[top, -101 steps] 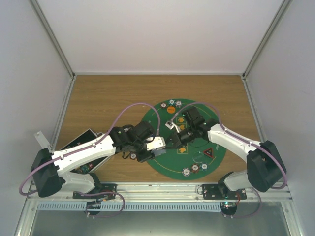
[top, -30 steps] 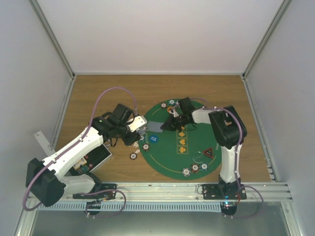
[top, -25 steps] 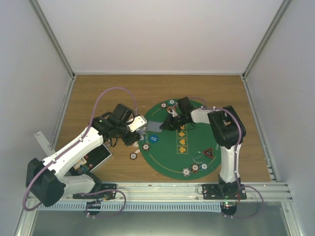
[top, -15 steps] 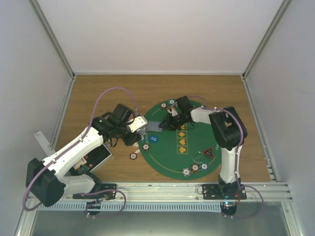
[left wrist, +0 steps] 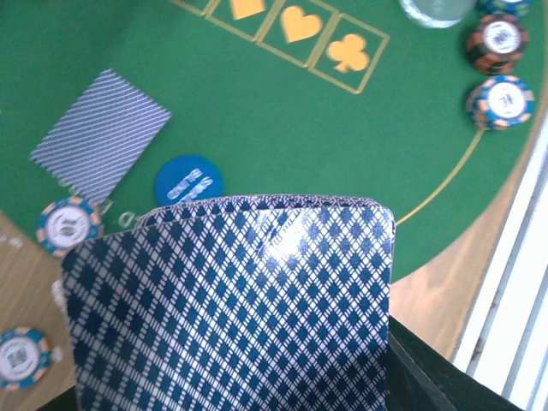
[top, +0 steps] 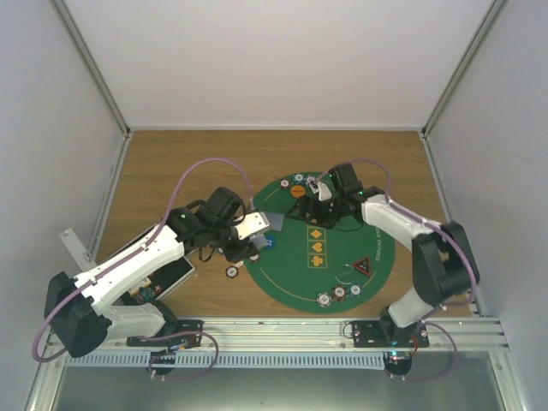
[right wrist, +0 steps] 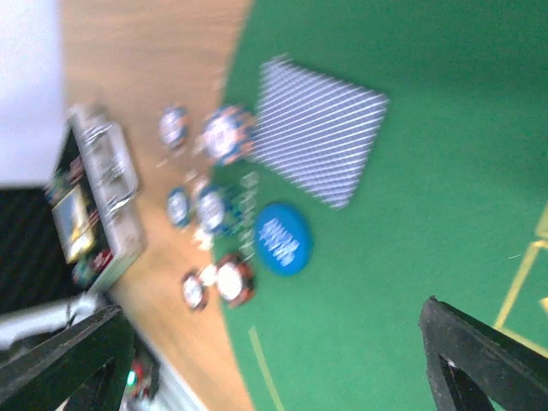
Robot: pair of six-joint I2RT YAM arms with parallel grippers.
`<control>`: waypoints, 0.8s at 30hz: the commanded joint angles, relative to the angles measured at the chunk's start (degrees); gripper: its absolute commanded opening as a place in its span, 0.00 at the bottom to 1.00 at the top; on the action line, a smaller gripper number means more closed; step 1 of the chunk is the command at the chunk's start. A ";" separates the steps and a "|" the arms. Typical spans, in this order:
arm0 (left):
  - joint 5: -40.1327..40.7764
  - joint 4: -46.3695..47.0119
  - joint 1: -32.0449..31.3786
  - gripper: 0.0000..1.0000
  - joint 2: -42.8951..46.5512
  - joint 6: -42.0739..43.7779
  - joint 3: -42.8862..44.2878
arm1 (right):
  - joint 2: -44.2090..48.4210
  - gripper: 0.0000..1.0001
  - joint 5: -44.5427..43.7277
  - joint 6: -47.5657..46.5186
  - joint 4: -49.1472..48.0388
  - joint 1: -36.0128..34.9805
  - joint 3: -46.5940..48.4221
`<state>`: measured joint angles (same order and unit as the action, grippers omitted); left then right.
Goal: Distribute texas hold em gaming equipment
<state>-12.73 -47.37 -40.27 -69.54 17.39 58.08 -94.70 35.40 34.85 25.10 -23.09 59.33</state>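
My left gripper [top: 257, 229] is shut on a stack of blue-diamond-backed playing cards [left wrist: 231, 308], held over the left edge of the green mat [top: 295, 278]. The stack hides its fingers in the left wrist view. One grey-striped card [left wrist: 101, 137] lies flat on the mat beside a blue disc [left wrist: 188, 180]. My right gripper [right wrist: 274, 342] hangs open and empty above the mat, right of that card [right wrist: 317, 128] and blue disc [right wrist: 282, 238]. Striped chips [right wrist: 227, 133] sit at the mat's left rim. An orange disc [top: 297, 192], a triangle marker [top: 363, 266] and a clear disc [top: 344, 274] lie on the mat.
The black case [top: 163, 278] lies open under the left arm at the near left. A lone chip [top: 231, 271] rests on the wood by the mat. Three chips [top: 340, 293] line the mat's near rim. White walls close in the wooden table [top: 171, 171].
The right gripper has opened, leaving the grey-striped card on the mat, and drawn back to the right. The left gripper has shifted right over the mat's edge with its cards.
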 commanded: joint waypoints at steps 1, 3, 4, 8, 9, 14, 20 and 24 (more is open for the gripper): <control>-5.44 4.08 -2.66 0.52 -0.26 -0.14 0.40 | 9.53 0.94 13.10 -4.91 -2.09 -0.30 -5.51; -6.44 4.36 -3.76 0.53 -0.84 -0.18 0.19 | 13.34 0.96 18.37 -4.29 -4.26 -1.31 -7.71; -7.25 4.65 -4.29 0.53 -1.09 -0.31 0.14 | 14.86 0.97 19.44 -4.11 -4.94 -2.22 -8.31; -10.62 6.61 -5.18 0.54 -2.04 -0.59 -0.79 | 18.74 0.98 19.46 -2.87 -6.77 -6.08 -9.73; -10.81 6.79 -5.43 0.54 -2.42 -0.60 -0.92 | 19.59 0.98 19.39 -2.17 -7.80 -6.76 -10.32; -11.93 6.91 -6.09 0.54 -4.05 -0.55 -0.52 | 20.41 0.98 18.15 0.63 -11.90 -10.35 -12.67; -12.43 7.55 -6.31 0.54 -4.11 -0.77 -1.29 | 18.91 0.97 15.63 0.87 -13.18 -13.44 -13.38; -12.67 7.32 -6.31 0.54 -4.36 -0.77 -0.96 | 17.69 0.95 14.87 0.61 -13.60 -14.10 -13.89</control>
<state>-23.64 -43.05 -46.00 -73.56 16.97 57.39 -75.79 51.03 35.22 14.61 -35.66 45.95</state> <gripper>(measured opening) 0.543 0.962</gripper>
